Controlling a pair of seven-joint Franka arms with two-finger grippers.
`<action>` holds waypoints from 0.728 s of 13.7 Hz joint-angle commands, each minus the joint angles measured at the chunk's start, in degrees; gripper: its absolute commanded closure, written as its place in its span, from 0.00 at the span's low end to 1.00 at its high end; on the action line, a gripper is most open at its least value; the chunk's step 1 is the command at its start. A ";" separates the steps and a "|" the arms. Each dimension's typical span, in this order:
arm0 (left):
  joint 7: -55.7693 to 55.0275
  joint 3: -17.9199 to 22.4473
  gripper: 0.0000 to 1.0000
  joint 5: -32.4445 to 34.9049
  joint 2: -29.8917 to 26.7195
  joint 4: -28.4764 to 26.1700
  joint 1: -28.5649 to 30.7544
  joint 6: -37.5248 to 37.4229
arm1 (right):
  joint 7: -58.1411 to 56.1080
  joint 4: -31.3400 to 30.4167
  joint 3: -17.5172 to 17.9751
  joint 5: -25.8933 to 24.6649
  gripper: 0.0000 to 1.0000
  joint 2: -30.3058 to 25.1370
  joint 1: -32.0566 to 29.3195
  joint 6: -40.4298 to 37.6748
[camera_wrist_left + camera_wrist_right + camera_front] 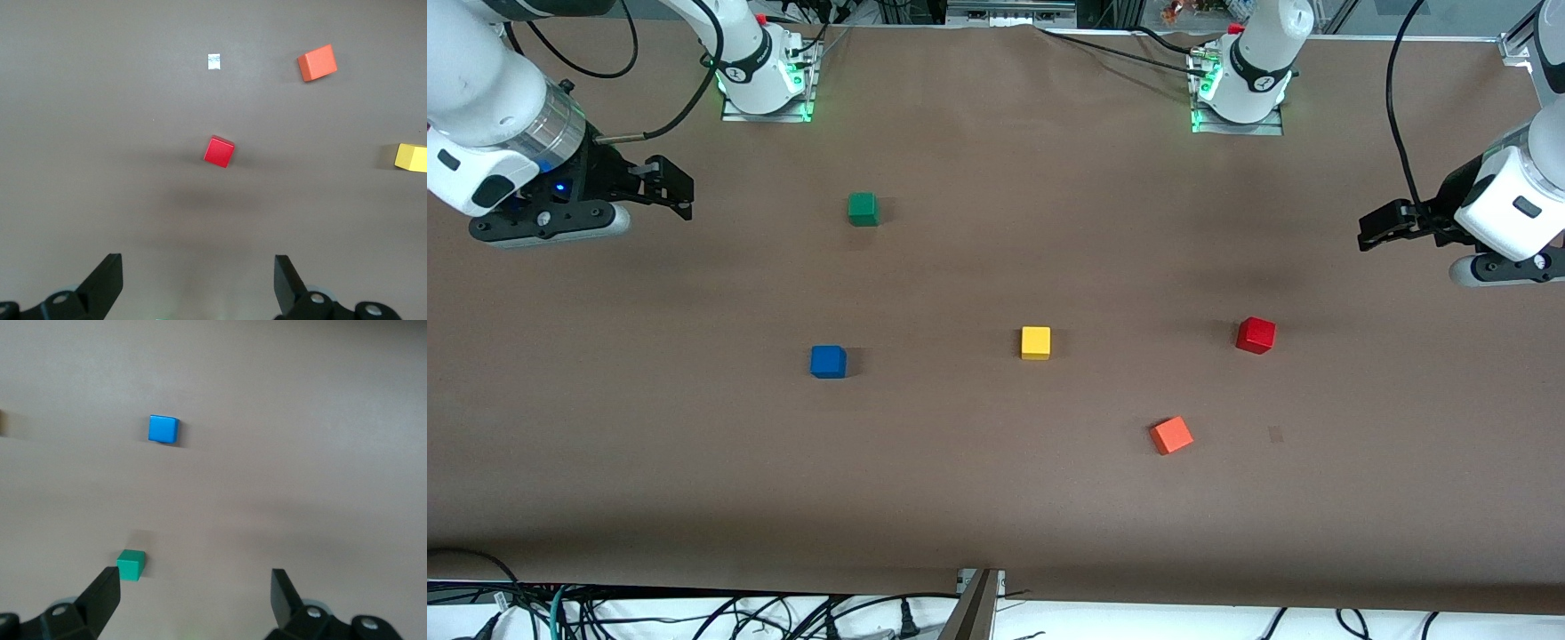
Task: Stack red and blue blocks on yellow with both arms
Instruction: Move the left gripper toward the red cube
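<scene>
The yellow cube (1036,342) sits on the table's middle. The blue cube (828,362) lies beside it toward the right arm's end, and also shows in the right wrist view (163,429). The red cube (1256,335) lies toward the left arm's end, and also shows in the left wrist view (219,151). All three stand apart, none stacked. My left gripper (1376,229) hangs open and empty above the table at the left arm's end (198,280). My right gripper (669,188) hangs open and empty at the right arm's end (195,597).
A green cube (863,209) sits farther from the front camera than the blue one. An orange cube (1171,436) lies nearer to the front camera, between yellow and red. The brown table (996,516) ends at a front edge with cables below it.
</scene>
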 commanded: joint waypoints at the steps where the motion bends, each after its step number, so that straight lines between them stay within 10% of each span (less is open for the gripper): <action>1: 0.99 0.83 0.00 -2.43 0.51 0.49 -0.03 -0.45 | 0.73 1.13 0.12 -0.11 0.00 -0.01 0.20 -0.40; 10: 1.25 -1.72 0.00 -3.32 12.90 -3.70 -2.74 14.47 | 0.73 1.13 0.12 -0.20 0.00 -0.01 0.46 -0.32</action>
